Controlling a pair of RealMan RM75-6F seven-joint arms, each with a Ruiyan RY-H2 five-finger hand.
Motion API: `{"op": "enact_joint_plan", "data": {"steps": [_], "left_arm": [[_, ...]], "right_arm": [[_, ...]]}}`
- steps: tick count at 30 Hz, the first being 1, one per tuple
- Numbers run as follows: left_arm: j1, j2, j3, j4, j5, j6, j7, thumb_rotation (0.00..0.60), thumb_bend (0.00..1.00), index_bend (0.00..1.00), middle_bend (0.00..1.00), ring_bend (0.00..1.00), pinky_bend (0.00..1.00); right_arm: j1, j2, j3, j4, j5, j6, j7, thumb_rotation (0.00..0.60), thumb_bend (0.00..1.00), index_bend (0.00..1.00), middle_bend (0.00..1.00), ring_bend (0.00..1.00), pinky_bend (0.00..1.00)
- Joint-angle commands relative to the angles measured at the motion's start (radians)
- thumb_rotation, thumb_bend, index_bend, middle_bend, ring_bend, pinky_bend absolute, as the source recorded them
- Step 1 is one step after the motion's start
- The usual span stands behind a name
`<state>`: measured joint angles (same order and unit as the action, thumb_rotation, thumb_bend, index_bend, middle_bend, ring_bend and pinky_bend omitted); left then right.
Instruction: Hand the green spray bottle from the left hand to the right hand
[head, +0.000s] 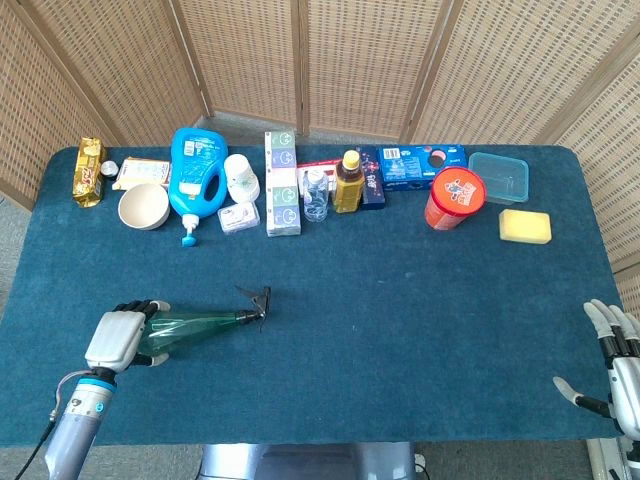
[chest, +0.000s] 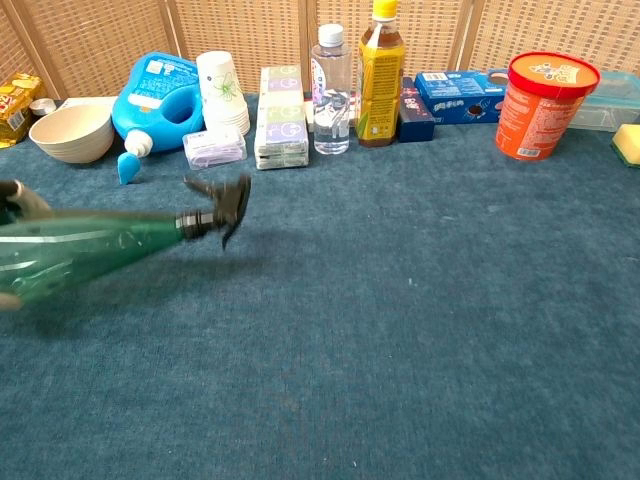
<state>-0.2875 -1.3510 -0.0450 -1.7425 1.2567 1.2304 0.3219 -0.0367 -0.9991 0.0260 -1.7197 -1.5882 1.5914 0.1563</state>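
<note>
Left hand (head: 117, 338) grasping base of green spray bottle (head: 195, 325), lifted off blue tablecloth (head: 400, 320), black nozzle (chest: 222, 200) angled up toward right. Right hand (head: 612, 365) at table's right edge, fingers spread, holding nothing.

Green spray bottle (head: 196, 326), apparently lifted, black nozzle pointing right.

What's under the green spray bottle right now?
Only the blue table cloth shows under the green spray bottle, with a dark shadow on it. The left hand holds the bottle's wide end, covering what lies under that end.
</note>
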Motion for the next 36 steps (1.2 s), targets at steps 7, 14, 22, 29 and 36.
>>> {"op": "enact_joint_plan", "data": {"steps": [7,14,22,29,36], "left_arm": [[0.033,0.017,0.017,0.248,0.407,0.233,-0.751,0.600,0.00,0.37,0.48,0.36,0.44],[-0.002,-0.023,0.013,0.326,0.486,0.305,-1.012,0.600,0.00,0.37,0.48,0.34,0.44],[-0.089,-0.044,0.000,0.355,0.529,0.279,-1.141,0.600,0.00,0.36,0.47,0.33,0.44],[-0.167,-0.064,-0.014,0.318,0.523,0.206,-1.197,0.600,0.00,0.36,0.47,0.32,0.44],[-0.247,-0.091,-0.062,0.230,0.482,0.126,-1.194,0.600,0.00,0.36,0.47,0.32,0.44]], "right_arm": [[0.053,0.011,-0.022,-0.008,-0.027,-0.096,0.143,0.600,0.00,0.00,0.00,0.00,0.00],[0.142,0.068,-0.016,-0.069,-0.075,-0.190,0.350,0.600,0.00,0.00,0.00,0.00,0.00],[0.233,0.160,-0.002,-0.196,-0.129,-0.261,0.465,0.600,0.00,0.00,0.00,0.00,0.00],[0.328,0.204,0.034,-0.294,-0.142,-0.318,0.649,0.600,0.00,0.00,0.00,0.00,0.00],[0.449,0.216,0.094,-0.323,-0.121,-0.399,0.832,0.600,0.00,0.00,0.00,0.00,0.00]]}}
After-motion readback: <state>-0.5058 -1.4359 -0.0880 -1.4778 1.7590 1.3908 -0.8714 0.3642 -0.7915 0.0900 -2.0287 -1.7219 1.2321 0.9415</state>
